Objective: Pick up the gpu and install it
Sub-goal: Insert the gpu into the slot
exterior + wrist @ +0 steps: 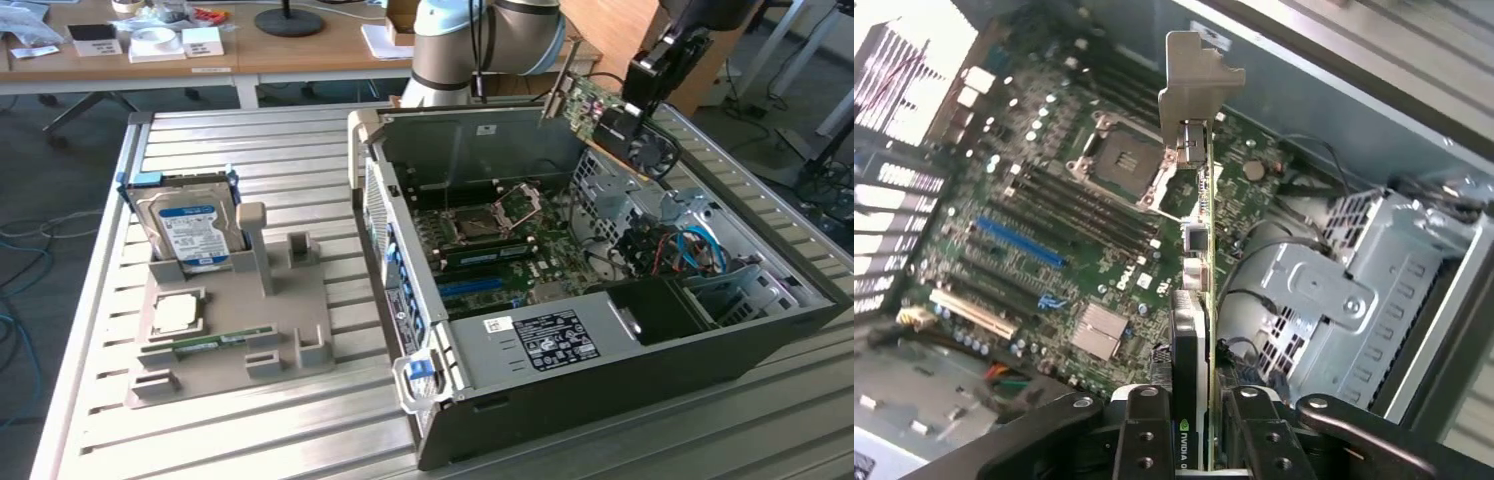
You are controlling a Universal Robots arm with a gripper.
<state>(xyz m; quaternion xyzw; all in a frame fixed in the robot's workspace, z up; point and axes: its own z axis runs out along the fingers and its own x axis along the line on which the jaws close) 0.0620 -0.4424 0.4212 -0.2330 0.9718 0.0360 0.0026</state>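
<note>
On the slatted table (240, 430) we note the open computer case (601, 370) lying on its side, motherboard (514, 255) facing up. Above the case's far corner, toward the exterior view's right, the gpu (601, 110) hangs in the air, clear of the board below.

Gripper (1192, 435): jaws drawn narrow, pinching the card across its two faces. It holds the end away from the silvery bracket (1194, 75).

Our judgement on handling:
- Light and stiff, but fragile, with a thin board and exposed parts.
- Best held across board and cooler block, as now.
- A pinch this narrow could let it pivot.
</note>
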